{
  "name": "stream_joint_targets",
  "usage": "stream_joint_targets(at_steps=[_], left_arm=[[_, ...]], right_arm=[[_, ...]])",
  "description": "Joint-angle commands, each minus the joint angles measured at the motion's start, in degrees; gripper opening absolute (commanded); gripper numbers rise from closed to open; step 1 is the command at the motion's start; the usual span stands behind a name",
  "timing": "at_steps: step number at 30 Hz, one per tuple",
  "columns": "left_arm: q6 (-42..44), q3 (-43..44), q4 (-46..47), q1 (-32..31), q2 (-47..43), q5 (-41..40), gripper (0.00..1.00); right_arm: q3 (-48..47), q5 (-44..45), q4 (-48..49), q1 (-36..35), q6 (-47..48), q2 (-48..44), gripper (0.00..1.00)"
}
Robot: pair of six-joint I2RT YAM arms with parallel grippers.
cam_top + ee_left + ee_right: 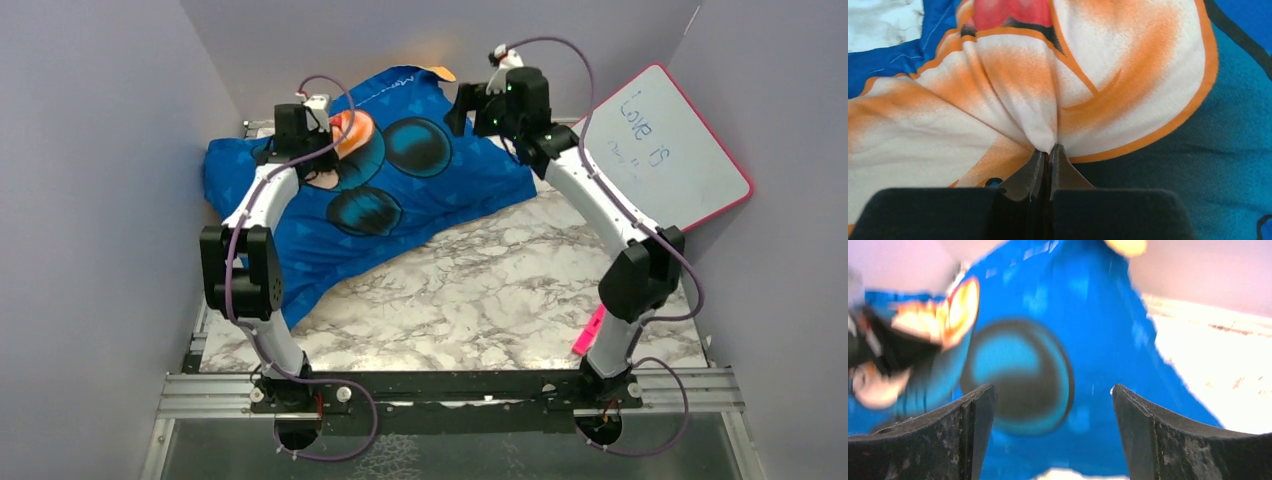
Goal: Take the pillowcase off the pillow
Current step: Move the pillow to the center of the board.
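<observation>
L arm pose: rises from its base at the near-left table edge, bends at the elbow and reaches forward; wrist tipped down onto the fabric.
L fingers: left gripper [333, 152] [1049, 149] pinched tight on a raised fold of the pillowcase [400, 190] [1148, 100] [1098, 340], right in the orange-and-white part of the print. Creases fan out from the pinch.
R arm pose: climbs from the near-right base, angles back and inward; wrist held up over the far-right corner of the case.
R fingers: right gripper [462, 108] [1053, 390] spread wide, nothing between them – the blurred blue cloth w/ a dark circle lies beyond.
Pillowcase: glossy blue, black circles, lying slantwise on the far-left part of the marble table [480, 290] [1208, 370]; an orange-yellow flap [438, 72] shows at its far edge.
Pillow: inside the case, covered by the fabric – only a plump bulge shows.
Other: pink-edged whiteboard [665, 145] w/ handwriting leans at the right wall; pink marker [588, 332] lies near the R arm's base.
</observation>
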State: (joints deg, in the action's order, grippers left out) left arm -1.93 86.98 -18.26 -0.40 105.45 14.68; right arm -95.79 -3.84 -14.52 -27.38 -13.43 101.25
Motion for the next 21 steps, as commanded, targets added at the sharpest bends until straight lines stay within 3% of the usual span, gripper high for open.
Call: stream_joint_targets(at_steps=[1, 5, 10, 11, 13, 16, 17, 19, 21], left_arm=[[1.64, -13.68, -8.78, -9.4, -2.68, 10.27, 0.0], [-1.34, -21.38, -4.12, -15.67, -8.51, 10.85, 0.0], [-4.87, -29.55, 2.07, -18.3, -14.75, 11.9, 0.0], [-4.49, -30.14, 2.2, -18.84, -15.39, 12.43, 0.0], [-4.4, -30.61, 0.99, -19.36, -16.82, 10.52, 0.0], [-5.54, -30.86, 0.88, -19.35, -21.46, 3.34, 0.03], [-5.95, -30.14, 0.82, -19.1, -22.95, 0.36, 0.17], [-6.08, -27.43, 0.12, -18.04, -25.24, -3.6, 0.52], [-5.63, -21.86, -2.27, -15.4, -25.76, -4.73, 0.77]], right_arm=[[-14.68, -1.15, -9.34, 3.24, -0.29, 13.46, 0.91], [-27.35, -9.66, -10.21, 4.59, -2.41, 22.2, 0.99], [-36.57, -8.72, -9.88, 4.59, -5.23, 32.09, 0.98], [-37.97, -7.84, -11.39, 4.6, -4.97, 33.88, 0.87], [-38.17, -5.55, -14.67, 4.6, -4.68, 35.02, 0.57], [-25.67, -4.23, -10.22, 4.61, -3.03, 27.89, 0.14], [-19.51, -3.96, -6.71, 4.59, -2.51, 24.07, 0.02], [-7.45, -5.2, 1.73, 4.61, -1.17, 16.57, 0.01], [2.19, -9.0, 9.05, 4.55, 0.97, 9.99, 0.01]])
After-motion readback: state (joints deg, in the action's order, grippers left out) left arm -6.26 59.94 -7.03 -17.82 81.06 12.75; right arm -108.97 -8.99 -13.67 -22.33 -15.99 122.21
